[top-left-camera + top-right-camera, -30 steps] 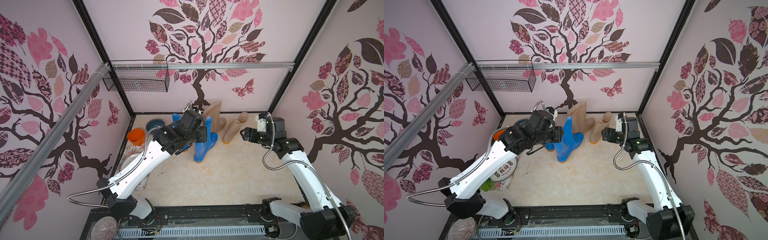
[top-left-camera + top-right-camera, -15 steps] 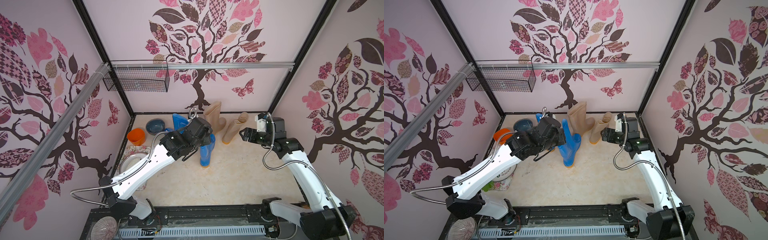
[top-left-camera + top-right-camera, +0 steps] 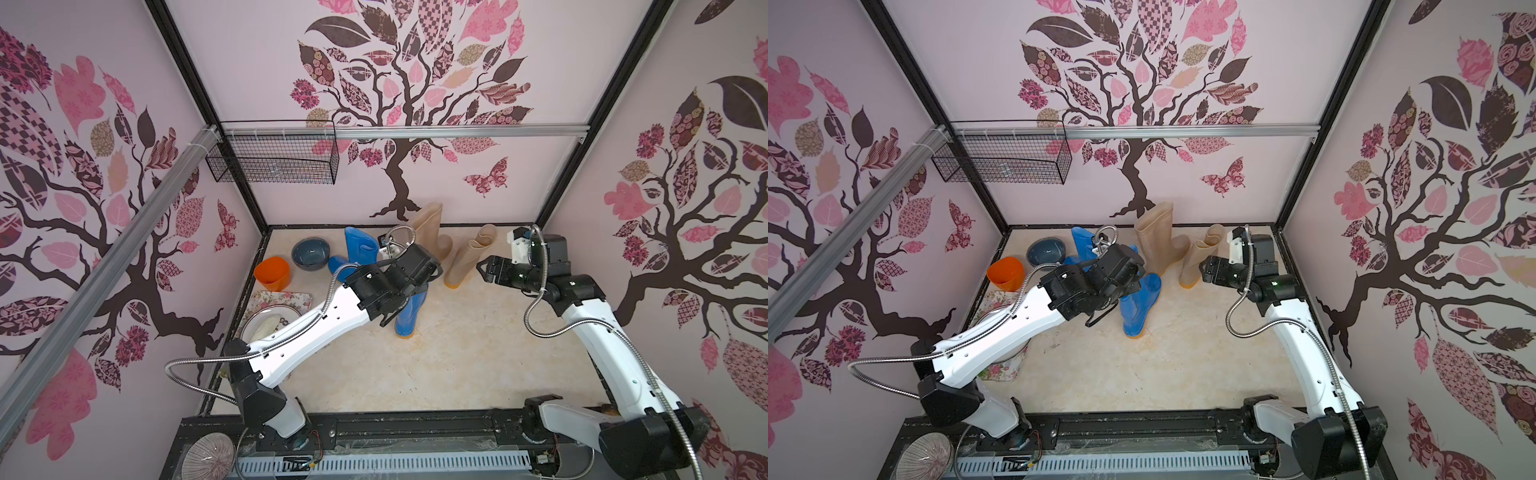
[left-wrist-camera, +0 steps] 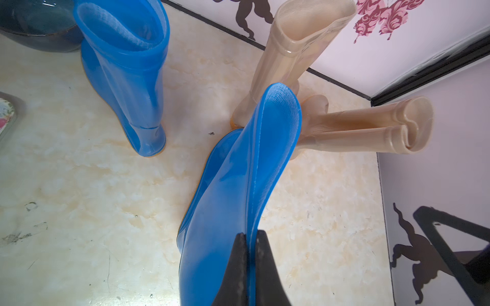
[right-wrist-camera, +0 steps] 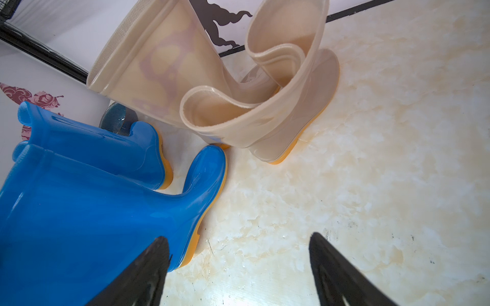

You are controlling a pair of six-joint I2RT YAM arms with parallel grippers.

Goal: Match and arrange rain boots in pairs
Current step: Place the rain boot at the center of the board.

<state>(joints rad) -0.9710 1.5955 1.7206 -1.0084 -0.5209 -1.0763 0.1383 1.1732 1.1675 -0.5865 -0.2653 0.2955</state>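
Now the left gripper (image 4: pixel 249 235) is pinching the cuff of one blue rain boot (image 4: pixel 238 180), with its jaws nearly meeting on the thin rubber rim. The second blue rain boot (image 4: pixel 124 79) is standing upright just beside the grey-blue bowl (image 3: pixel 309 266). The held boot is sitting near this partner but apart from it, on the side away from the bowl. Its sole seems to be touching the floor, and its shaft is leaning up into the jaws. Pairing them probably means carrying the held boot toward its partner, and the left arm is the nearer one. The right gripper (image 5: pixel 237 237) is hanging wide open and empty, farther from the standing blue boot, beyond the two beige rain boots (image 5: pixel 278 111).
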